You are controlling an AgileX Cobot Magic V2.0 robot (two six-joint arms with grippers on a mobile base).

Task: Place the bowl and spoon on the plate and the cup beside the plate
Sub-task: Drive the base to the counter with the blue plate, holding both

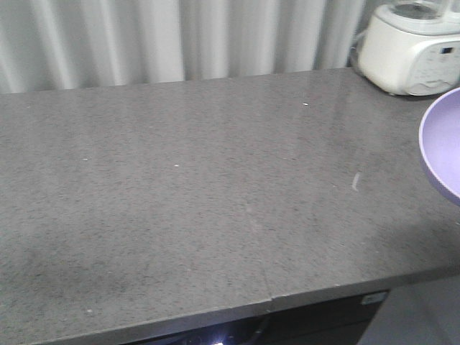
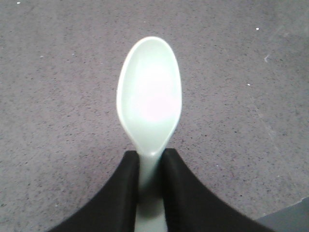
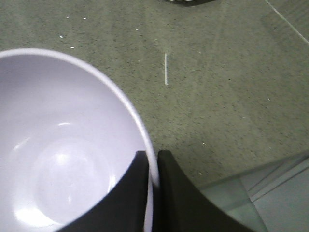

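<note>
The spoon (image 2: 149, 96) is pale mint-green plastic, and its smooth oval scoop faces up. Its short handle is pinched in the left tool (image 2: 150, 162), with the scoop pointing away over the grey worktop (image 2: 58, 96). The bowl (image 3: 63, 159) is plain lavender, empty, open side up. The right tool (image 3: 152, 164) clamps its rim, one finger inside and one outside.

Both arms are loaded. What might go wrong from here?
1. The right gripper pinches the bowl by one spot on its rim, so the bowl may tilt or slip while moving.
2. The left gripper holds the spoon by its handle only; it might pivot on contact.
3. No plate shows in any view, so placing would start blind.
</note>
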